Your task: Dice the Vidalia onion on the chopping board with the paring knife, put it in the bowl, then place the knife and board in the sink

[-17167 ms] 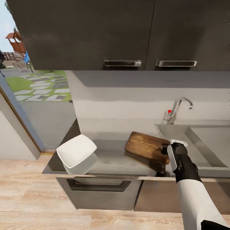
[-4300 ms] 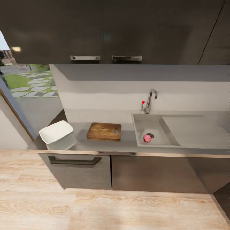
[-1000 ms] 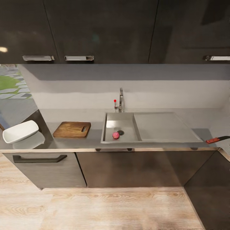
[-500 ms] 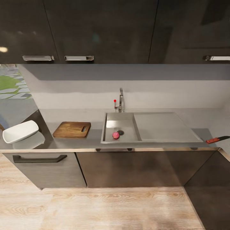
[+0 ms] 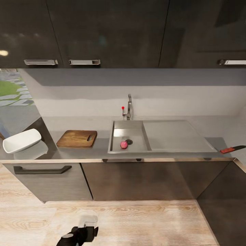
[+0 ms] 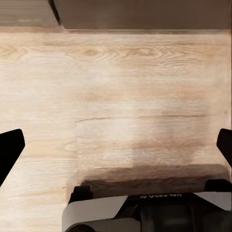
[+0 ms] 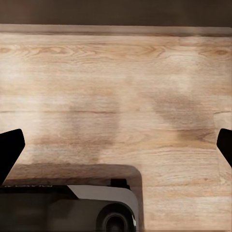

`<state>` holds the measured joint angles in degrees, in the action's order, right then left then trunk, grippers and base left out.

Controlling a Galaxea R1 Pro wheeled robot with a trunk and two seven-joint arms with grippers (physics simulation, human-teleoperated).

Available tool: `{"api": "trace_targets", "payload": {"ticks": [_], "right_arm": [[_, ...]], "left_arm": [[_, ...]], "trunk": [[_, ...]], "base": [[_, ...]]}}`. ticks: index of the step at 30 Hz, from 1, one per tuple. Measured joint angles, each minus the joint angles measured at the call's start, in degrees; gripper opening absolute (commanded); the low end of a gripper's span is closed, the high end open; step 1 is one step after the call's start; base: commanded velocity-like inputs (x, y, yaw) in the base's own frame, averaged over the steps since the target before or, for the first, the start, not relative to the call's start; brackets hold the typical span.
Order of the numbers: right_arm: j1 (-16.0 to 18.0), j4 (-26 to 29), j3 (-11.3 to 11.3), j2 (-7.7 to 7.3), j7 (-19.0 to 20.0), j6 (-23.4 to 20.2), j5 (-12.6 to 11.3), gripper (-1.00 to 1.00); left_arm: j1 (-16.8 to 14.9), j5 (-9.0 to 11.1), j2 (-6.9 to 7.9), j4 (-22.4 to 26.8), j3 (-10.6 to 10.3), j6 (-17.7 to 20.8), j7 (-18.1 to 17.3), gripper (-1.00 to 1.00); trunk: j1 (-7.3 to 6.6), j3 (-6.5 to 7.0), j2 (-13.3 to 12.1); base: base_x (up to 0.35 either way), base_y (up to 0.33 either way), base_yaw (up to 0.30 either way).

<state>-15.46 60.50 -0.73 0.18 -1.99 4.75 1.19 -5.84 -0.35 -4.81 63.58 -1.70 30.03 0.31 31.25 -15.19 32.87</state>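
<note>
Now | change: left hand (image 5: 80, 235) has risen into the bottom edge of the frame, fingers spread wide, empty; right hand (image 7: 116, 145) likewise open over the floor | onion (image 5: 123, 145) in sink (image 5: 116, 135), frame centre | likely reach starting, nothing cut

From the robot's head, the camera looks forward and steeply down from well back, taking in the whole counter (image 5: 164, 155), the sink (image 5: 177, 136), the wall cupboards (image 5: 102, 30) and a strip of wood floor (image 5: 136, 222). The left wrist camera faces straight down at the floor (image 6: 116, 96) from close above, its dark fingers (image 6: 9, 150) at the frame's sides, cabinet base (image 6: 140, 14) at one edge. The right wrist camera does likewise over the floor (image 7: 116, 87). All three views share the floor before the cabinets.
</note>
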Motion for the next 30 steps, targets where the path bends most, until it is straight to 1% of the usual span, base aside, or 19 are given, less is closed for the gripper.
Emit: {"api": "trace_targets", "payload": {"ticks": [1,3,4,5,6,7,8,9,10,12,13,14,15,19,21,24,26,28,30], "right_arm": [[0.00,-0.03,0.00,0.00,0.00,0.00,0.00,1.00],[0.00,-0.11,0.00,0.00,0.00,0.05,0.00,1.00],[0.00,-0.15,-0.01,0.00,0.00,0.08,0.00,1.00],[0.00,-0.15,-0.01,0.00,0.00,0.08,0.00,1.00],[0.00,-0.16,-0.01,0.00,0.00,0.08,0.00,1.00],[0.00,-0.18,-0.01,0.00,0.00,0.08,0.00,1.00],[0.00,-0.20,-0.01,0.00,0.00,0.09,0.00,1.00],[0.00,-0.21,-0.01,0.00,0.00,0.09,0.00,1.00],[0.00,-0.23,-0.01,0.00,0.00,0.09,0.00,1.00],[0.00,-0.24,-0.01,0.00,0.00,0.09,0.00,1.00],[0.00,-0.24,-0.01,0.00,0.00,0.09,0.00,1.00],[0.00,-0.26,-0.01,0.00,0.00,0.09,0.00,1.00],[0.00,-0.31,-0.01,0.00,0.00,0.09,0.00,1.00],[0.00,-0.57,-0.01,0.00,0.00,0.09,0.00,1.00],[0.00,-0.62,-0.01,0.00,0.00,0.11,0.00,1.00],[0.00,-0.69,-0.01,0.00,0.00,0.09,0.00,1.00],[0.00,-0.71,-0.01,0.00,0.00,0.11,0.00,1.00],[0.00,-0.70,-0.01,0.00,0.00,0.15,0.00,1.00],[0.00,-0.73,-0.01,0.00,0.00,0.16,0.00,1.00]], "left_arm": [[-0.52,-0.01,-0.04,1.15,-0.40,1.28,0.00,1.00],[-2.97,-0.05,-0.14,4.32,-1.97,5.62,0.00,1.00],[-6.51,-0.06,-0.21,6.16,-3.04,11.23,0.01,1.00],[-9.20,-0.06,-0.26,6.57,-3.38,13.69,0.01,1.00],[-11.03,-0.05,-0.36,6.77,-3.63,15.97,0.01,1.00],[-12.14,-0.06,-0.42,6.84,-3.74,17.11,0.01,1.00],[-14.13,-0.03,-0.56,6.94,-3.89,19.17,0.01,1.00],[-15.21,-0.02,-0.66,6.98,-3.95,20.18,0.01,1.00],[-17.06,0.02,-0.94,7.03,-4.03,21.89,0.01,1.00],[-18.96,0.02,-1.26,7.05,-4.08,23.35,0.01,1.00],[-20.74,0.04,-1.52,7.00,-4.11,24.35,0.01,1.00],[-21.76,0.04,-1.63,6.93,-4.12,24.74,0.02,1.00],[-23.57,0.08,-1.83,6.75,-4.16,25.29,0.05,1.00],[-28.88,0.17,-2.36,5.43,-4.23,26.50,0.08,1.00],[-30.68,0.18,-2.59,4.77,-4.24,26.76,0.08,1.00],[-34.65,0.24,-3.10,3.22,-4.25,27.09,0.11,1.00],[-36.25,0.25,-3.32,2.39,-4.25,27.17,0.13,1.00],[-39.53,0.32,-3.55,0.23,-4.25,27.24,0.15,1.00],[-41.36,0.36,-3.63,-1.08,-4.25,27.27,0.16,1.00]], "trunk": [[0.00,0.00,0.00],[0.00,0.00,0.00],[0.00,0.00,0.00],[0.00,0.01,-0.01],[0.00,0.00,0.00],[0.00,0.00,0.00],[0.00,0.00,0.00],[0.00,0.00,0.00],[0.00,0.00,0.00],[0.00,0.00,0.00],[0.00,0.00,0.00],[0.00,0.00,0.00],[0.00,0.00,0.00],[0.00,0.00,0.00],[0.00,0.00,0.00],[0.00,0.00,0.00],[0.00,0.00,0.00],[0.00,0.00,0.00],[0.00,0.00,0.00]], "base": [[0.000,0.000,0.000],[0.000,0.000,0.000],[0.000,0.000,0.000],[0.000,0.000,0.000],[0.000,0.000,0.000],[0.000,0.000,0.000],[0.000,0.000,0.000],[0.000,0.000,0.000],[0.000,0.000,0.000],[0.000,0.000,0.000],[0.000,0.000,0.000],[0.000,0.000,0.000],[0.000,0.000,0.000],[0.000,0.000,0.000],[0.000,0.000,0.000],[0.000,0.000,0.000],[0.000,0.000,0.000],[0.000,0.000,0.000],[0.000,0.000,0.000]]}}
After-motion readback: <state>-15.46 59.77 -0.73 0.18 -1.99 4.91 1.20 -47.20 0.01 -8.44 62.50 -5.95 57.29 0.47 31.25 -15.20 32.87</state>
